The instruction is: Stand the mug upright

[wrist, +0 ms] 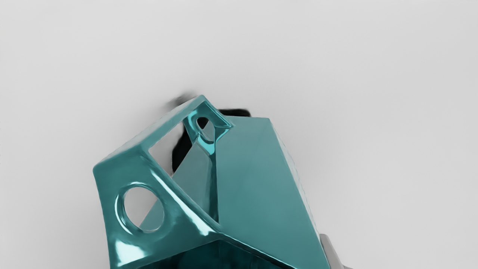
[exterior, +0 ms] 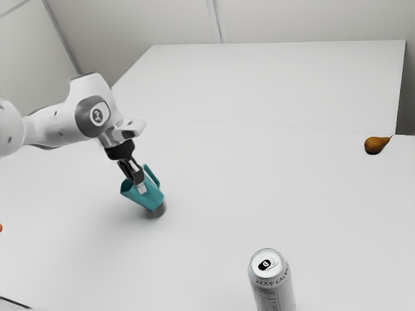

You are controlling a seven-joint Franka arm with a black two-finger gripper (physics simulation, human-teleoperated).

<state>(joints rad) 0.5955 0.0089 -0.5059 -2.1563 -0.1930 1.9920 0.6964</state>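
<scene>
My gripper (exterior: 140, 185) reaches down to the teal mug (exterior: 150, 195) and is shut on its wall, with a pale fingertip against the outer side. Tilted, the mug has its mouth toward the exterior view's left and its base low, over a dark shadow. Its angular handle is on the upper side. In the wrist view the mug (wrist: 257, 168) shows its handle and part of its dark mouth; one fingertip (wrist: 330, 252) of my gripper lies along its side, while the other is hidden by the mug.
A silver can (exterior: 272, 285) stands upright near the exterior view's bottom edge. The brown pear (exterior: 374, 145) lies far off at that view's right. At its left edge is a small piece of an orange object (exterior: 0, 227). All are apart from the mug.
</scene>
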